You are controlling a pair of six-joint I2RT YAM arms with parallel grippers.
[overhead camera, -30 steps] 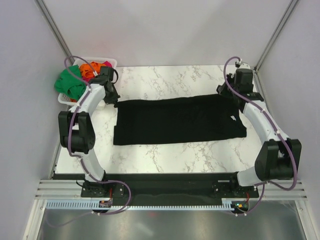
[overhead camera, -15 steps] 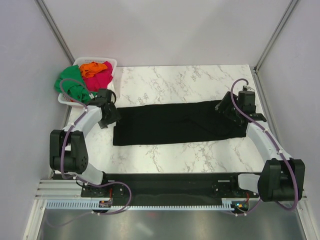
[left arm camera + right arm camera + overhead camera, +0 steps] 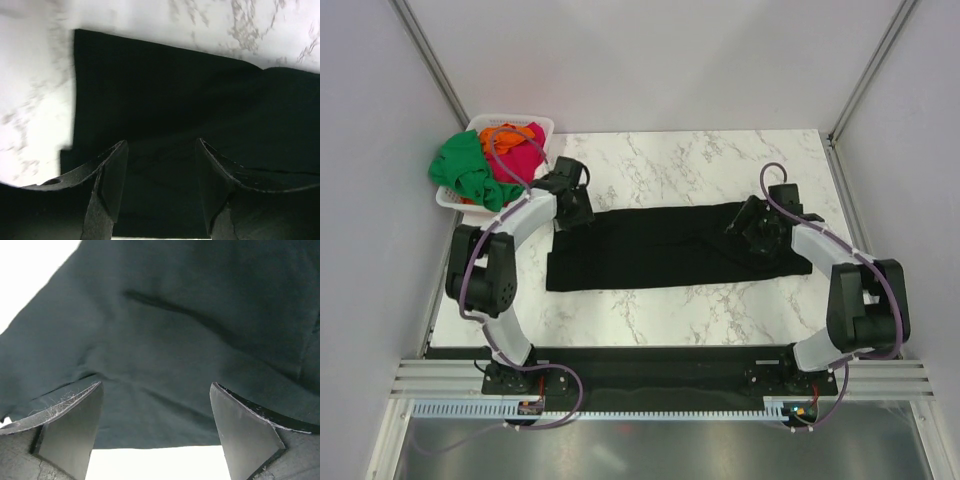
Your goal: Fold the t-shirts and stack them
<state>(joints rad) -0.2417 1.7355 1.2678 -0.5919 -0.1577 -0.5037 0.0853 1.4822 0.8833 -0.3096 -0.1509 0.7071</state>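
A large black t-shirt lies flat across the marble table as a long band folded lengthwise. My left gripper hovers over its far left corner, open, nothing between the fingers. In the left wrist view the black cloth fills the space beneath the open left gripper. My right gripper sits over the shirt's right part, wide open and empty. The right wrist view shows the right gripper spread above the dark fabric. Green, orange and pink-red t-shirts are bunched in the basket.
A white slotted basket stands at the table's far left corner, with the green shirt spilling over its left rim. Metal frame posts rise at both far corners, and the arm bases sit along the near edge.
Both grippers were shut a second ago and now stand open. Both arms swung inward from the far corners over the black shirt, whose far edge now lies a little nearer.
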